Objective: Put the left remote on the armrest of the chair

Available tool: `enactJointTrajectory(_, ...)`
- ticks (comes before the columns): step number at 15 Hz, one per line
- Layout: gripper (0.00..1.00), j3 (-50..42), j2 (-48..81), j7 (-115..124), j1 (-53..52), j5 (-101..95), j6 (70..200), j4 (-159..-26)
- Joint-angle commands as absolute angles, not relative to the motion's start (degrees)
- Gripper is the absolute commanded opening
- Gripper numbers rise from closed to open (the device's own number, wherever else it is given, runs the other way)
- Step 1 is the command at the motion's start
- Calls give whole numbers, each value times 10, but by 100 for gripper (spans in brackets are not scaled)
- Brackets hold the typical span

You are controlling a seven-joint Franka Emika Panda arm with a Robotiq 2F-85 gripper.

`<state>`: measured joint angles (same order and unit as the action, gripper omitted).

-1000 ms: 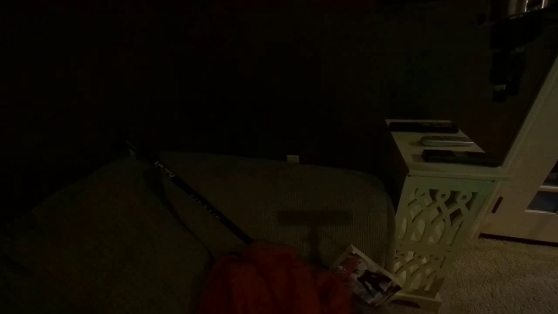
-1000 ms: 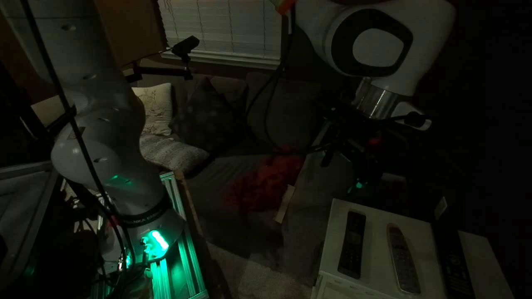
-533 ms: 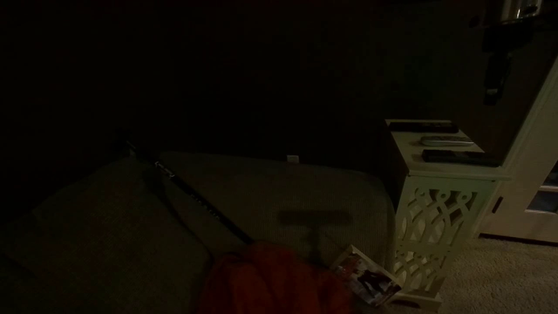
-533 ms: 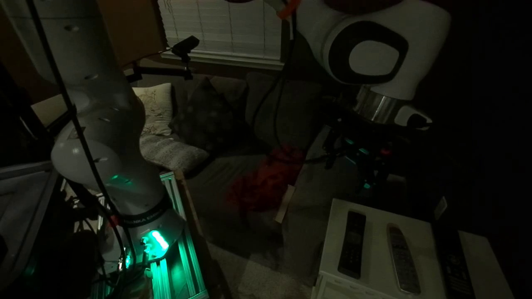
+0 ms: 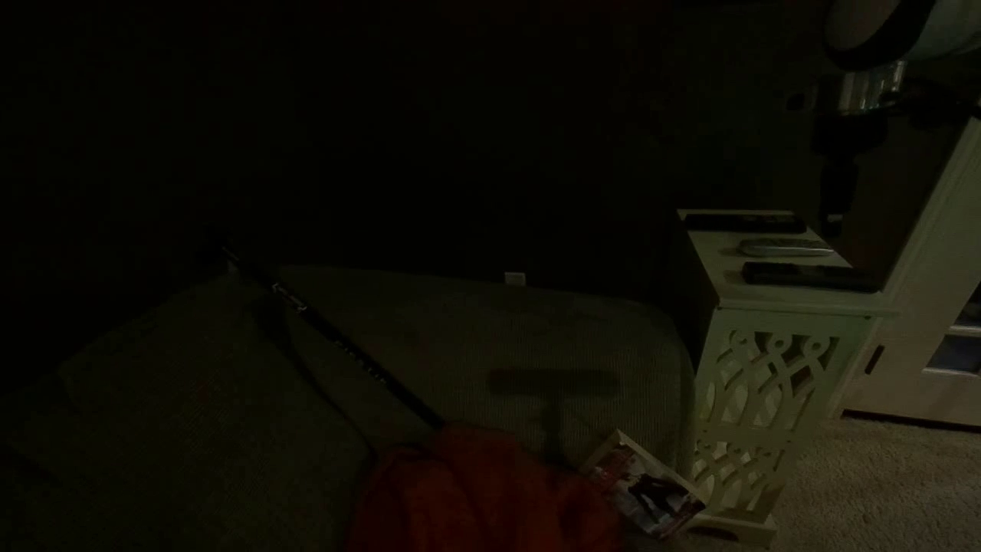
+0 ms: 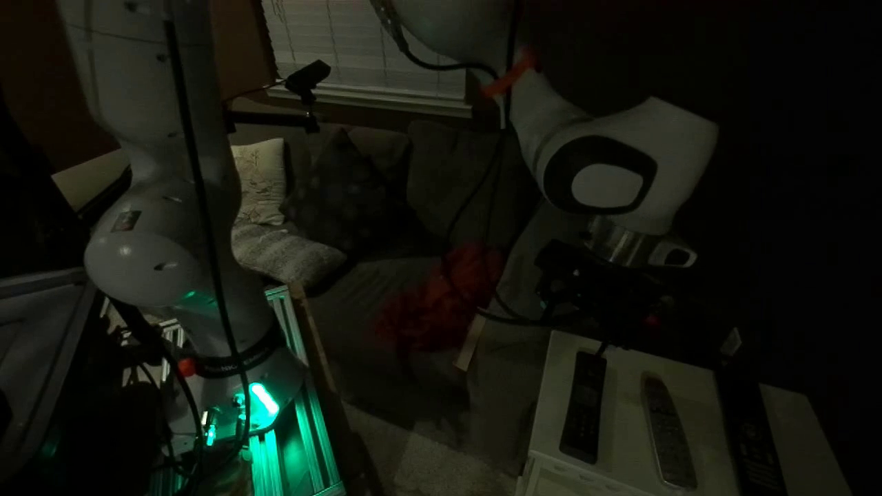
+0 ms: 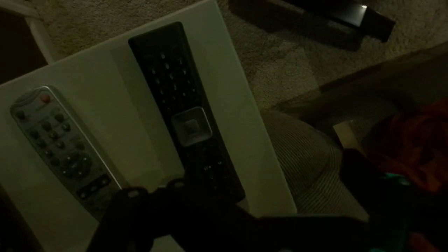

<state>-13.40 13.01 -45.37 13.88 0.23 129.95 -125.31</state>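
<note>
Fingers (image 5: pixel 833 218), parted wide, hang near the left remote (image 6: pixel 583 406) on the worktop (image 6: pixel 623 413), presumably to pick it up.

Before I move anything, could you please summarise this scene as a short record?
Lighting: very dim
Surface: white table
On top, in an exterior view: black left remote, grey middle remote, dark right remote
End effector: over the table near the left remote; open, touching nothing
Chair: beside the table, red cloth on it
</note>
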Motion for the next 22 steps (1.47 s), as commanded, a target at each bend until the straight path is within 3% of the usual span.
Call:
enactJointTrajectory(1,100,-117,203,-463,169,28,1265,-1199)
enactJointTrajectory(2,100,-119,162,-450,162,2,1294,-1240)
enactJointTrajectory(6,100,-113,200,-449,174,6,1284,-1214)
enactJointTrajectory(21,100,-52,303,-573,242,9,1546,-1219)
enactJointTrajectory(22,96,-49,306,-573,245,8,1553,-1219)
